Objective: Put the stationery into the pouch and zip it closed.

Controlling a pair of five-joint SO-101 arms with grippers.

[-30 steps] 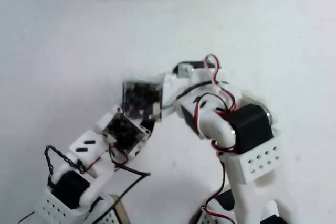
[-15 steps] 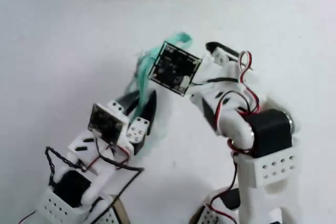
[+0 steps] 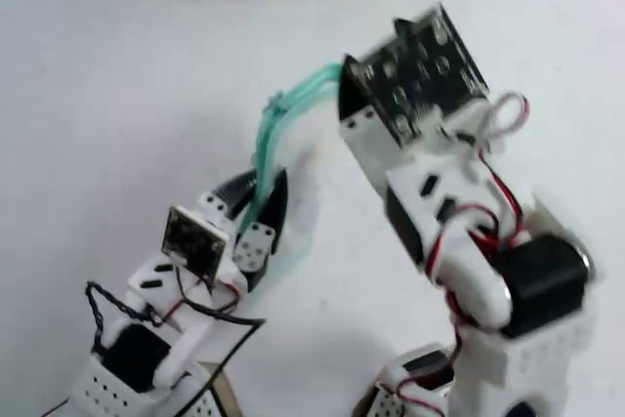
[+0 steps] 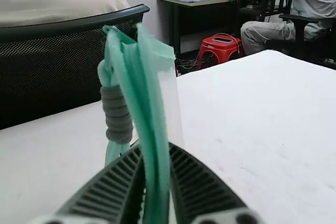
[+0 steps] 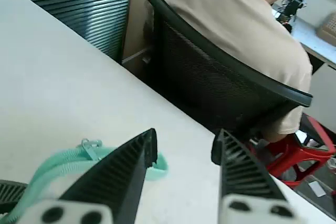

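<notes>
— Looking at the pouch [image 3: 266,139], which way does it run?

— Its long axis goes from the left gripper [image 3: 264,183] up and away over the desk [image 3: 117,75] toward the right gripper [image 5: 186,135]. The left one is clenched on the near end, and the teal zip edge stands up between its jaws.

— And the right?

— Released, jaws apart. The far end of the pouch lies just beside one jaw, not between them. The zip pull [image 5: 90,146] sits along the zip near that jaw, so I'd say the right arm is the nearer to it, though narrowly.

— So the closing pull?

— My guess is that it runs along that same axis, with the left end as the anchor.

— Count?

— One pouch, one zip pull, two grippers. There's a grey ribbed piece [image 4: 116,116] against the zip edge. Whether stationery is inside, I cannot tell.
</notes>
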